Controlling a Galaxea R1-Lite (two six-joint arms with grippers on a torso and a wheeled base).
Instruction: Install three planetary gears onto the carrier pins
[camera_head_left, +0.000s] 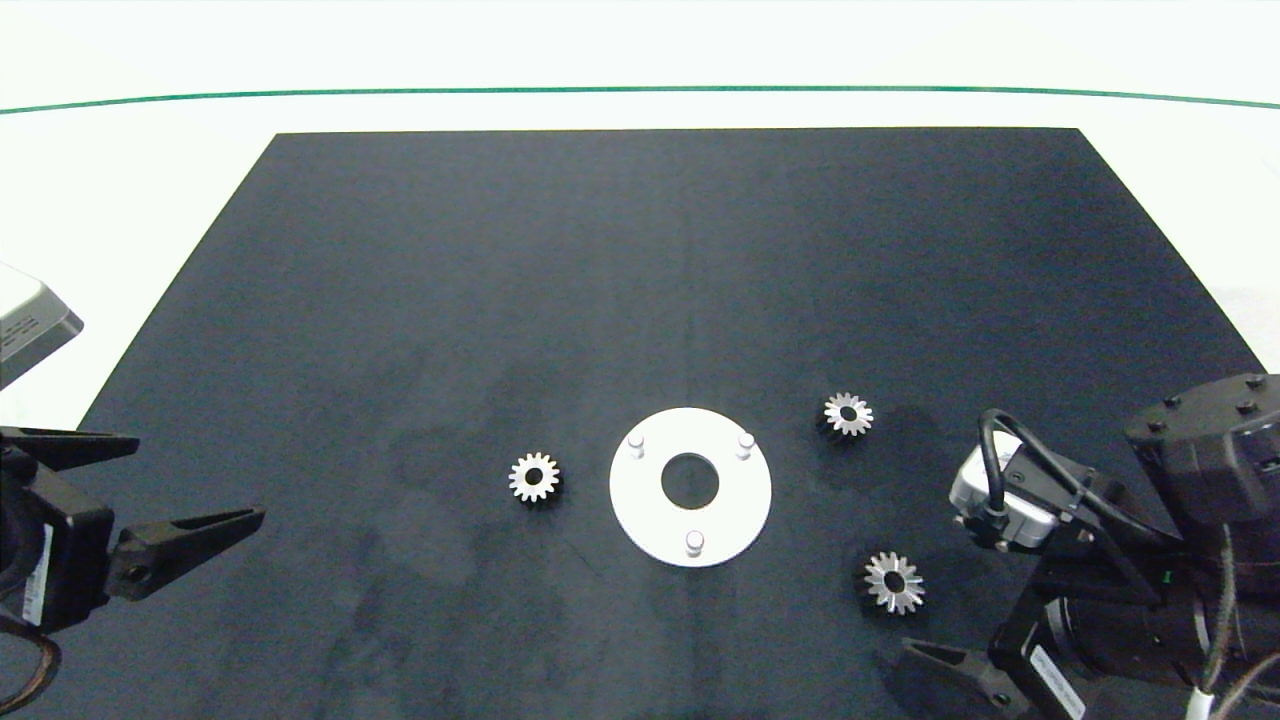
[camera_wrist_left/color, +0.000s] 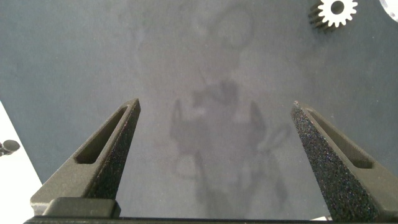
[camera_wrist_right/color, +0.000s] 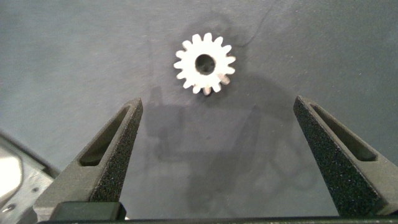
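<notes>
3 planetary gears, loose at 2, 4, 9 o'clock of carrier pins: rigid, slippery; pinch across teeth. Right gripper and left gripper spread, empty.

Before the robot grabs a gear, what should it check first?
1. All three pegs free: the white disc shows its three pegs bare. Ok.
2. All three gears within sight: left gear, far right gear, near right gear, each flat on the black mat. Ok.
3. Right gripper open, empty: ok.
4. A gear lined up with it: one lies ahead of its fingers, not between them. Not ok yet.
5. Left gripper open, empty, off to the side: ok.
</notes>
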